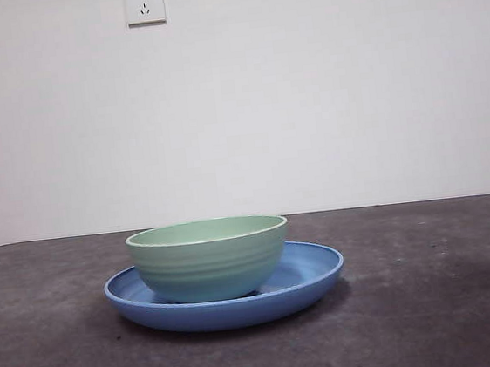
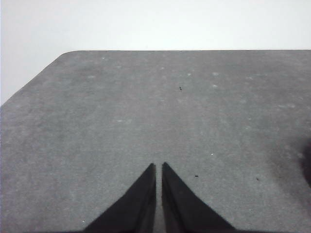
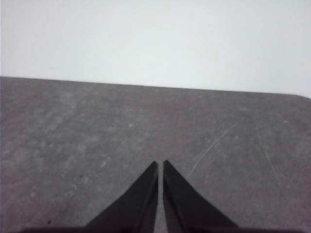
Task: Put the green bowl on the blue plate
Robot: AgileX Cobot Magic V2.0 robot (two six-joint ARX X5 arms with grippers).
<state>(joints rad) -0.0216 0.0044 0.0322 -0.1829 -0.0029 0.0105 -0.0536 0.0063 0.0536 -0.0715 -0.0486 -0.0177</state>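
Observation:
The green bowl (image 1: pixel 209 257) stands upright inside the blue plate (image 1: pixel 311 273) on the dark table, a little left of centre in the front view. Neither gripper shows in the front view. My left gripper (image 2: pixel 158 167) is shut and empty over bare table. My right gripper (image 3: pixel 160 165) is shut and empty over bare table as well. The bowl and plate do not show in either wrist view.
A white wall socket (image 1: pixel 144 3) sits high on the wall behind. The table's far edge (image 2: pixel 194 50) and a rounded corner (image 2: pixel 63 54) show in the left wrist view. Another rounded corner (image 3: pixel 299 95) shows in the right wrist view.

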